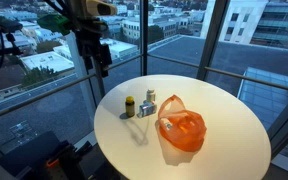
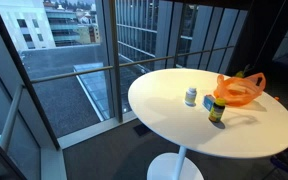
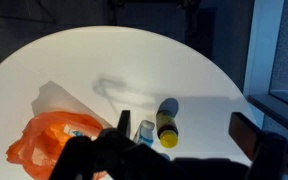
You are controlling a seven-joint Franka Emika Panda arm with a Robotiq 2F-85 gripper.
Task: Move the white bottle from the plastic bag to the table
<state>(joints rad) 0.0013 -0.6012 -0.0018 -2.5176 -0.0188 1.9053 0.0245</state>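
Note:
A small white bottle [image 3: 146, 131] with a blue label stands on the round white table [image 3: 104, 60], near the orange plastic bag [image 3: 56, 142]. It shows in both exterior views [image 1: 150, 97] [image 2: 191, 96]. The bag [image 1: 181, 128] [image 2: 239, 90] lies crumpled on the table, and something pale shows through it. My gripper [image 3: 184, 128] is open and empty, high above the bottles. In an exterior view it [image 1: 98, 57] hangs above the table's edge, well clear of the bag.
A dark bottle with a yellow cap [image 3: 167, 122] stands beside the white bottle [image 1: 130, 106] [image 2: 216, 110]. Glass walls and a railing [image 2: 94, 70] surround the table. The table edge [image 1: 114, 150] is close to the bottles.

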